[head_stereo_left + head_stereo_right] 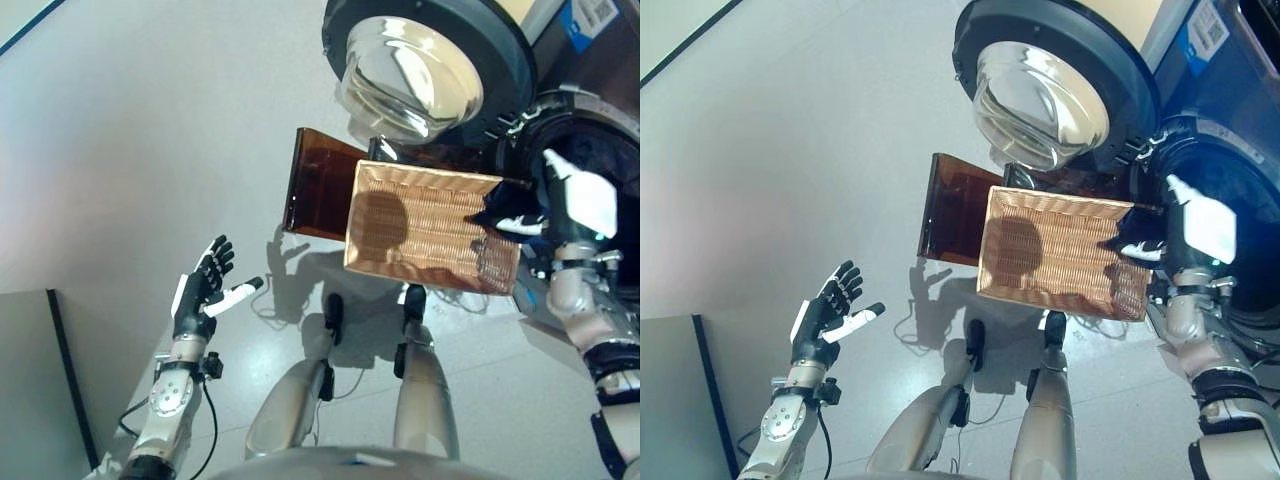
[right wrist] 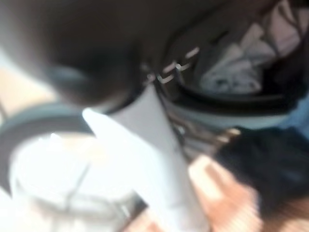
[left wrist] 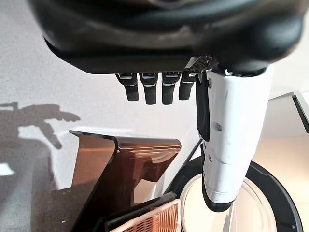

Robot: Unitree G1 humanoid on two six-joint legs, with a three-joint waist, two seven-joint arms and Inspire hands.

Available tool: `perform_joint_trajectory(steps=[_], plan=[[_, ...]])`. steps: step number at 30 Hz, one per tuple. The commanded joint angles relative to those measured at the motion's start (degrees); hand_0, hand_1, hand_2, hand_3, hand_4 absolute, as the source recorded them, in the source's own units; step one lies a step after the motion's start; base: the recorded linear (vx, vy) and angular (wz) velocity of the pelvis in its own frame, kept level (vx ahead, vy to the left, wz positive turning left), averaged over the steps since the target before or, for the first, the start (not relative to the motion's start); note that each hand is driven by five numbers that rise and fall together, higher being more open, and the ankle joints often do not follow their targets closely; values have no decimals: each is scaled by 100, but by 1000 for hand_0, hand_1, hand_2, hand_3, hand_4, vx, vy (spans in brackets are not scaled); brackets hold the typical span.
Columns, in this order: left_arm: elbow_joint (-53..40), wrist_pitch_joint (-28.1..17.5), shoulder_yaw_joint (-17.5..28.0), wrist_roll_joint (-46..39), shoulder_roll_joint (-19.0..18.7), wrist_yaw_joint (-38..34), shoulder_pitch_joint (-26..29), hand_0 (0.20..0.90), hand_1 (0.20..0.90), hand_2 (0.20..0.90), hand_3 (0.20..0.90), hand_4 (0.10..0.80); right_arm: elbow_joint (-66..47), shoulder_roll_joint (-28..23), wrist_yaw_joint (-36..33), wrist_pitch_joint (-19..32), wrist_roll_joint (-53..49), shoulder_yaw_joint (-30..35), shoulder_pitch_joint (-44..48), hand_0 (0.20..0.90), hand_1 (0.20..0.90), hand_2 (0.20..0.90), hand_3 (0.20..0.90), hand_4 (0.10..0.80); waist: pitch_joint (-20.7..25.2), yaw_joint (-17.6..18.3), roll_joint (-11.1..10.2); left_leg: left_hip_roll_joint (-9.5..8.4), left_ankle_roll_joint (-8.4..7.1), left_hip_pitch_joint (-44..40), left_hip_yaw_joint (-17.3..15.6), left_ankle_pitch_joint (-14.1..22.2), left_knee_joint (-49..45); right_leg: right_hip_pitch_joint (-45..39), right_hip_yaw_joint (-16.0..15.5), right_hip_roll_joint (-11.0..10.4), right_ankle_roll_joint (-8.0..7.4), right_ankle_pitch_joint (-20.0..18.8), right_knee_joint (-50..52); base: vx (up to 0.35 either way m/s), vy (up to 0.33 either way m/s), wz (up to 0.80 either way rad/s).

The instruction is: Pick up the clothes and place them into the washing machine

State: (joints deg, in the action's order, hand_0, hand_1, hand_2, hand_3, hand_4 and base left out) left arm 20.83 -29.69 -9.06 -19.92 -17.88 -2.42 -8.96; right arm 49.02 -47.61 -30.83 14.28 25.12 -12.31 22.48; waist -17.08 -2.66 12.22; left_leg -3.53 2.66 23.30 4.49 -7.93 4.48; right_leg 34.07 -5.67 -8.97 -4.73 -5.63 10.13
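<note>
A wicker basket (image 1: 420,225) sits on a brown see-through stand (image 1: 320,185) in front of the washing machine, whose round glass door (image 1: 410,65) hangs open. My right hand (image 1: 580,200) is at the basket's right end, by the drum opening (image 1: 605,140). A dark garment (image 2: 265,169) lies at that corner of the basket, right beside the hand's white thumb (image 2: 145,145). The blurred right wrist view hides the grip. Pale clothes (image 2: 236,67) lie inside the drum. My left hand (image 1: 205,285) is raised over the floor at lower left, open and holding nothing.
A grey panel (image 1: 30,390) stands at the lower left corner. Bare grey floor (image 1: 150,130) stretches to the left of the stand. The open door juts out above the basket's far side.
</note>
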Motion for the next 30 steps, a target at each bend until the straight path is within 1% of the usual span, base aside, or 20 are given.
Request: perform_joint_trajectory(steps=[1, 2, 3, 4, 5, 6, 9, 11, 15, 23, 27, 30], plan=[[-233, -553, 402, 68, -110, -74, -180, 900, 900, 900, 900, 800, 348, -166, -334, -231, 218, -286, 274, 900, 900, 900, 900, 800, 481, -148, -112, 35, -562, -14, 5, 400, 52, -260, 14, 114, 3, 253, -293, 0, 0, 0], [-211, -555, 389, 91, -88, -78, -163, 900, 900, 900, 900, 800, 647, -90, -407, -323, 330, -418, 385, 900, 900, 900, 900, 800, 479, -164, -94, 32, -560, -4, 11, 396, 52, -253, 10, 113, 8, 257, -286, 0, 0, 0], [-211, -555, 391, 91, -87, -78, -163, 900, 900, 900, 900, 800, 650, -90, -408, -322, 329, -422, 389, 900, 900, 900, 900, 800, 478, -161, -93, 32, -560, -4, 12, 396, 52, -253, 9, 113, 8, 257, -286, 0, 0, 0], [-211, -542, 403, 118, -75, -82, -165, 900, 900, 900, 900, 800, 968, 4, -436, -486, 563, -611, 532, 900, 900, 900, 900, 800, 469, -195, -55, 30, -559, 7, 25, 388, 52, -241, 13, 112, 14, 256, -275, 0, 0, 0], [-212, -541, 411, 119, -73, -82, -166, 900, 900, 900, 900, 800, 981, 9, -441, -483, 563, -626, 549, 900, 900, 900, 900, 800, 466, -188, -55, 30, -559, 7, 26, 388, 52, -241, 12, 111, 14, 256, -275, 0, 0, 0], [-204, -526, 438, 143, -53, -114, -169, 900, 900, 900, 900, 800, 1219, 98, -477, -595, 701, -730, 617, 900, 900, 900, 900, 800, 459, -211, -27, 27, -560, 22, 36, 378, 52, -229, 9, 106, 20, 254, -270, 0, 0, 0], [-197, -523, 475, 159, -46, -122, -158, 900, 900, 900, 900, 800, 1259, 102, -470, -702, 913, -856, 672, 900, 900, 900, 900, 800, 447, -228, -12, 27, -562, 48, 29, 366, 52, -182, 19, 112, 28, 249, -254, -23, 5, 0], [-212, -493, 473, 182, -28, -109, -127, 900, 900, 900, 900, 800, 1681, 115, -475, -904, 1191, -1105, 845, 900, 900, 900, 900, 800, 437, -272, 18, 12, -564, 93, 46, 350, 52, -143, 13, 102, 29, 228, -271, -38, 5, 1], [-281, -462, 488, 166, -77, -70, -118, 900, 900, 900, 900, 800, 1951, -34, -467, -1120, 1389, -1303, 1193, 900, 900, 900, 900, 800, 382, -323, 75, -1, -572, 173, 41, 310, 52, -55, 30, 97, 40, 192, -266, -43, 5, 0], [-463, -425, 487, 109, -208, 11, -164, 900, 900, 900, 900, 800, 2199, -432, -439, -1346, 1757, -1736, 1685, 900, 900, 900, 900, 800, 292, -369, 147, -8, -602, 328, 70, 224, 52, 96, 36, 101, 65, 160, -244, -21, -4, 2], [-537, -403, 501, 96, -261, 39, -208, 900, 900, 900, 900, 800, 2188, -644, -454, -1428, 1859, -1791, 1814, 900, 900, 900, 900, 800, 233, -374, 156, 8, -628, 379, 79, 190, 52, 144, 8, 109, 72, 162, -207, -21, -20, 6], [-530, -394, 506, 104, -283, 44, -240, 900, 900, 900, 900, 800, 2198, -689, -450, -1479, 1940, -1836, 1831, 900, 900, 900, 900, 800, 215, -371, 150, 15, -636, 396, 90, 180, 52, 163, 0, 113, 77, 172, -179, -7, -18, 3]])
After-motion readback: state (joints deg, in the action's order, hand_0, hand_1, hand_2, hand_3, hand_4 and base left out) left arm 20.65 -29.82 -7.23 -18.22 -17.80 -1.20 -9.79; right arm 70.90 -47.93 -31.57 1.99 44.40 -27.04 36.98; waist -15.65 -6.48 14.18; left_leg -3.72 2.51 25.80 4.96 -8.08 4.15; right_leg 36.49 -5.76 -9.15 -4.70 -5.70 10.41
